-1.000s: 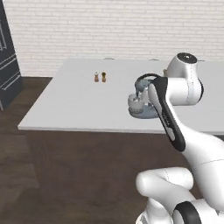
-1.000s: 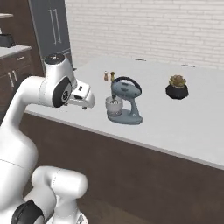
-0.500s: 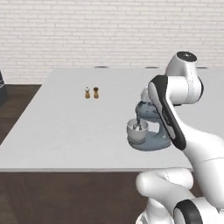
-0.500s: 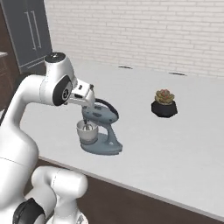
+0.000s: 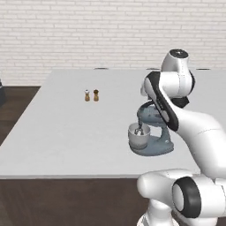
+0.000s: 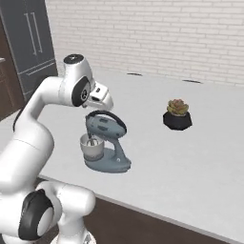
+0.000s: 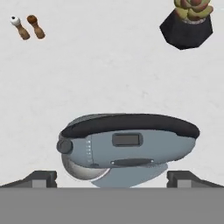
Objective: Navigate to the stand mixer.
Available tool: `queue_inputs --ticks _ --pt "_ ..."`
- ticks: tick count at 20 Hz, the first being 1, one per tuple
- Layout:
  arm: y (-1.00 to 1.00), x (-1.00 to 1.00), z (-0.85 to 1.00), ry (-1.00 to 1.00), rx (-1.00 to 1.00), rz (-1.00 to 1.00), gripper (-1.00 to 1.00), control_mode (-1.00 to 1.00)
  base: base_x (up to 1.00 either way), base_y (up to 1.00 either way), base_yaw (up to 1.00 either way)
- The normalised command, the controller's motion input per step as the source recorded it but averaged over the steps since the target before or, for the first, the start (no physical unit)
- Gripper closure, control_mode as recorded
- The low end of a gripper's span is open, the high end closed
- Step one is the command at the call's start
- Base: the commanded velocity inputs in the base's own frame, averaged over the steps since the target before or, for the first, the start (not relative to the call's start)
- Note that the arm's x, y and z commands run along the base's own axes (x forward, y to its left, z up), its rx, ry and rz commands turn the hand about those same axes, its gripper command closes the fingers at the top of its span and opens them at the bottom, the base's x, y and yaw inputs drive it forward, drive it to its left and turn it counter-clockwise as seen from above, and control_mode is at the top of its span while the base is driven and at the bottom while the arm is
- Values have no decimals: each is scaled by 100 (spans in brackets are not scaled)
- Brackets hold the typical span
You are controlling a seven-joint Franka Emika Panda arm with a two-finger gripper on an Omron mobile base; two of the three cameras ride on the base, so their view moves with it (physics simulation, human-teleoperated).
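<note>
Item: blue-grey stand mixer (image 6: 106, 143) with a rounded dark-topped head, flat oval base and silver-white bowl with beater. It was located on the pale grey counter (image 5: 66, 132), near the front edge, directly before the robot base.

Surroundings: a small pair of wooden salt and pepper grinders (image 5: 91, 95), one white-capped and one brown-capped, was recorded well apart from the mixer, farther back and to the left. A succulent in a faceted black pot (image 6: 177, 114) was recorded well apart to the right. A dark tall cabinet (image 6: 31, 43) was noted at the far left of the right base view. A white brick wall (image 5: 88, 35) closed the back.

Obstruction: the mixer's head and column were partly covered by the white arm in the left base view; the pot was cut off at the top edge of the hand view.

Gripper (image 7: 112, 180): the two dark tips were held wide apart above the mixer, nothing between them.

Open room: bare counter was seen left of the mixer and between it and the pot.
</note>
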Motion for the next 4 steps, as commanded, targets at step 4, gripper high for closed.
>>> queue_inputs --ticks 4 --pt "-18 34 -32 5 -1 -12 -100 -100 0 0 0"
